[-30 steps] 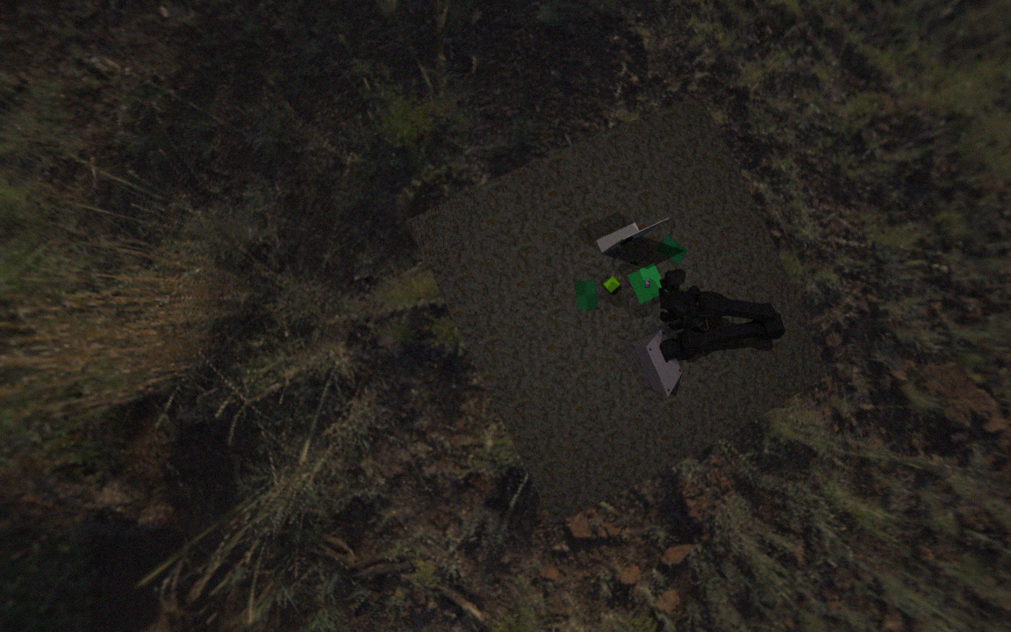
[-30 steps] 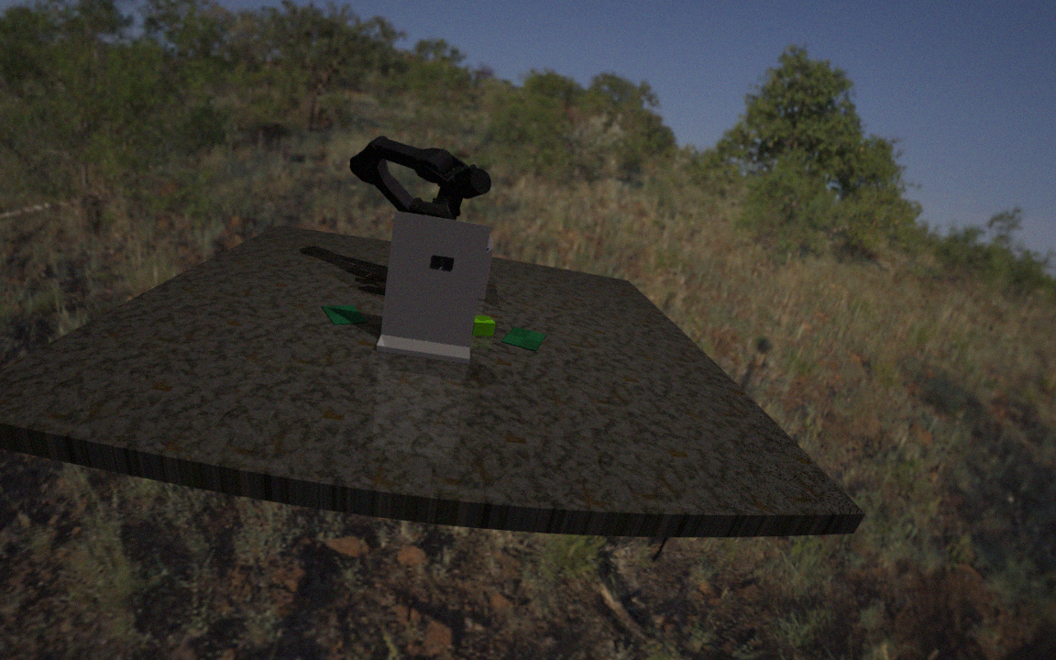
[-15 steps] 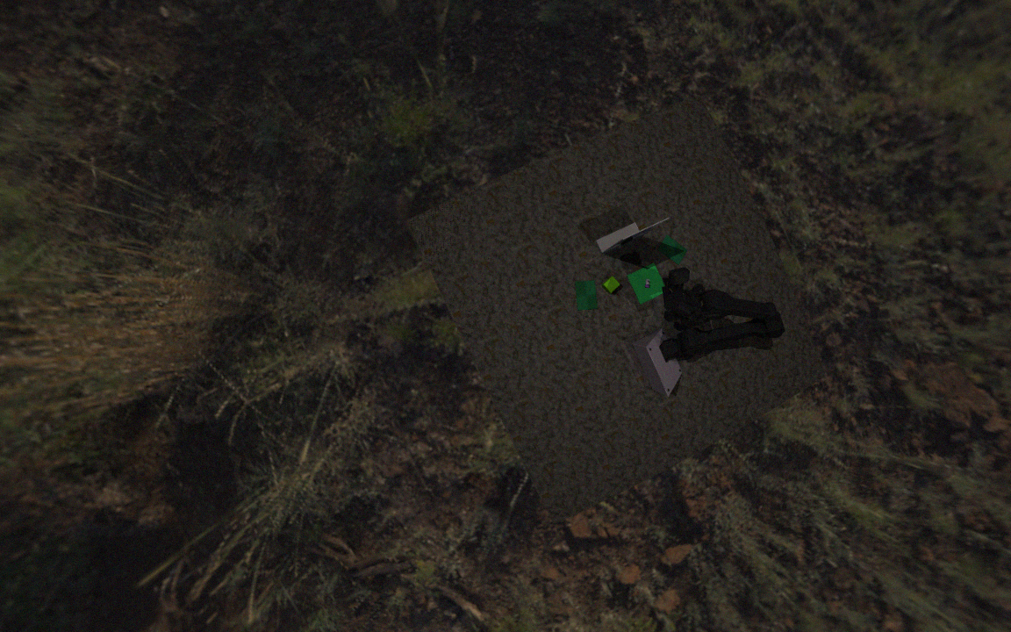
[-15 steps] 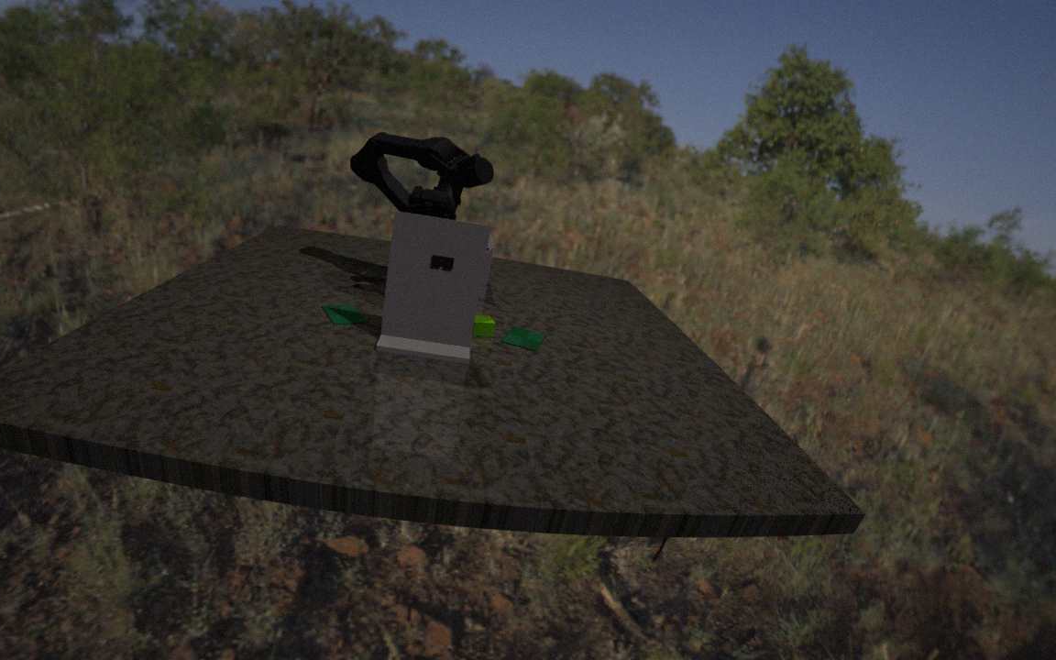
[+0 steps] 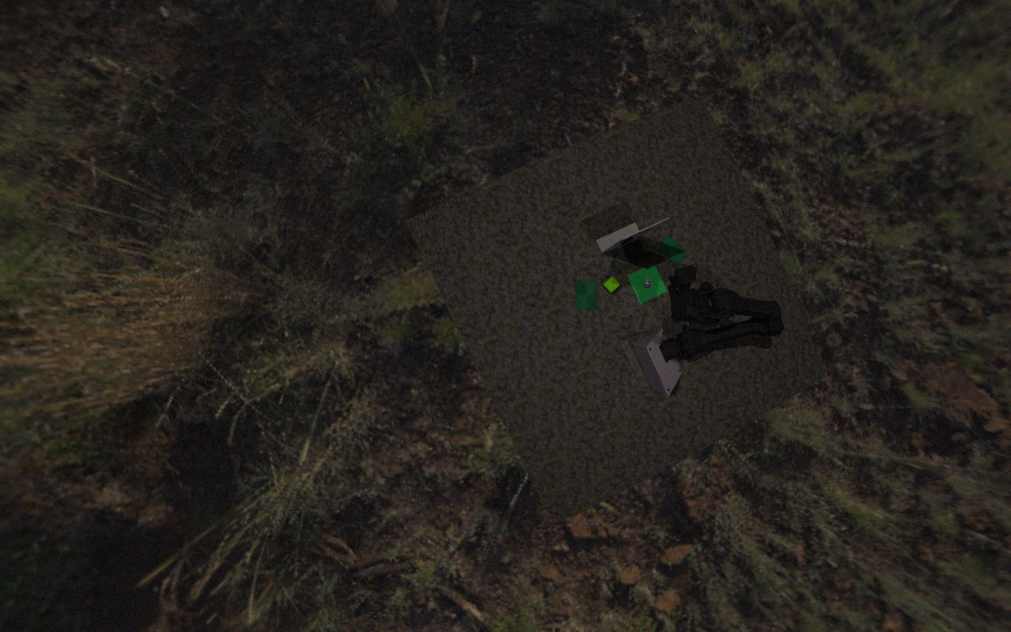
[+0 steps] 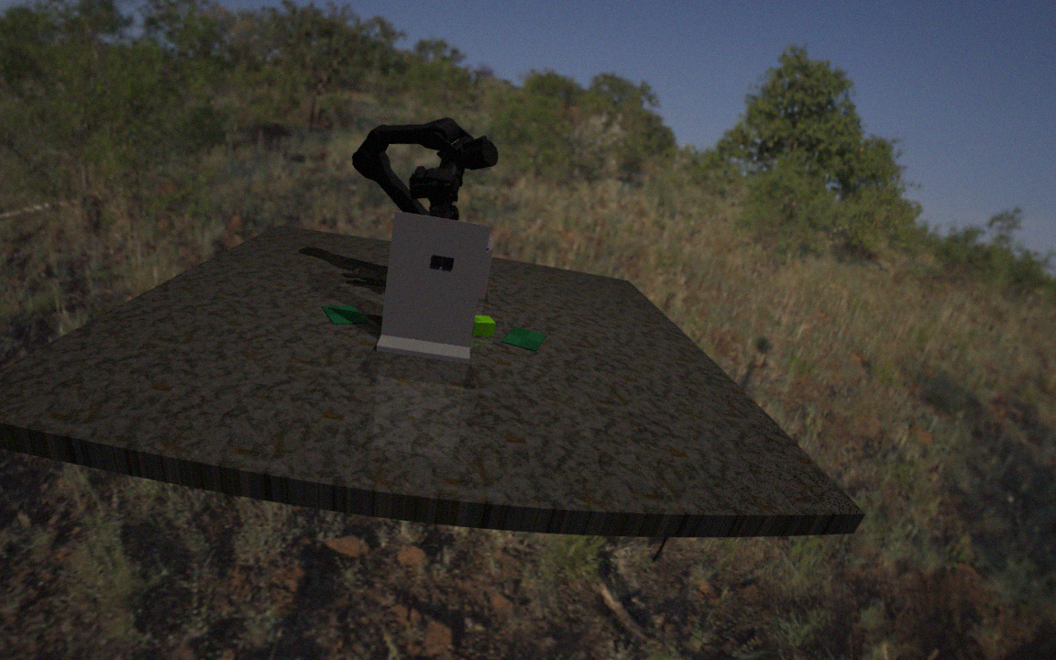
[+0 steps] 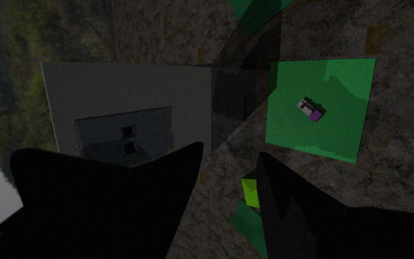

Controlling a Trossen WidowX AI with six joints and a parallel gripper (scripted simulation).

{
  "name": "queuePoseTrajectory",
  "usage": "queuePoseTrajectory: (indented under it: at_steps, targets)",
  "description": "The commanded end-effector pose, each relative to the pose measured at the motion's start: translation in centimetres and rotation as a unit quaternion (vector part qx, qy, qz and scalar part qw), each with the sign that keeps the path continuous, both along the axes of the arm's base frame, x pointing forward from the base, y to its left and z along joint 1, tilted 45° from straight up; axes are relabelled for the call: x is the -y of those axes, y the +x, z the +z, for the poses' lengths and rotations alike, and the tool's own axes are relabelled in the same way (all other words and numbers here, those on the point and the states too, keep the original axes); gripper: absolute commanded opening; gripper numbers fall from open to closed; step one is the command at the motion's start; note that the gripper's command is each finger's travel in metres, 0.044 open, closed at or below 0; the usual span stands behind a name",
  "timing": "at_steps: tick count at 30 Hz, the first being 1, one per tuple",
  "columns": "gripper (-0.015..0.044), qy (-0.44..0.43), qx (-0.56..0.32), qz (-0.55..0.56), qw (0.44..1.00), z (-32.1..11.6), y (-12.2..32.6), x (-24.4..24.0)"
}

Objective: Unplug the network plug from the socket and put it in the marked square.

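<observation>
The small plug, pale with a purple end, lies on the bright green marked square, well inside its edges. The grey upright panel stands beside the square. Its socket plate shows two dark openings in the wrist view, an upper one and a lower one, with no plug visible in either. My gripper is partly open with nothing between its fingers. It is above the table, apart from the plug. In the exterior view the panel hides the fingertips.
A lime block sits near the square. One darker green patch lies beyond the block, another by the panel. A pale box-like object stands by the arm's base.
</observation>
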State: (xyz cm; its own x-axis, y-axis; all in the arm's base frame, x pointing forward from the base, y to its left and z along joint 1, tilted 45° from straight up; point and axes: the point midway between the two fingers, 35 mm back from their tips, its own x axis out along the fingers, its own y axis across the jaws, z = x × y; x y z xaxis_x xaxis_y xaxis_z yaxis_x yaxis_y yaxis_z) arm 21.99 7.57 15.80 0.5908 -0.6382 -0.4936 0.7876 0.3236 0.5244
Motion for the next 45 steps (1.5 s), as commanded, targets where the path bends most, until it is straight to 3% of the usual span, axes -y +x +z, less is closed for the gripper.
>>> queuePoseTrajectory:
  at_steps: [1, 13, 24, 45]
  targets:
    - [0.0156, -0.005, -0.007, 0.005, 1.0, 0.7, -0.1, -0.9]
    - [0.0156, -0.014, -0.017, 0.021, 1.0, 3.0, -0.6, -2.9]
    - [0.044, -0.014, -0.017, 0.021, 1.0, 3.0, -0.6, -2.9]
    - [0.044, -0.014, -0.017, 0.021, 1.0, 3.0, -0.6, -2.9]
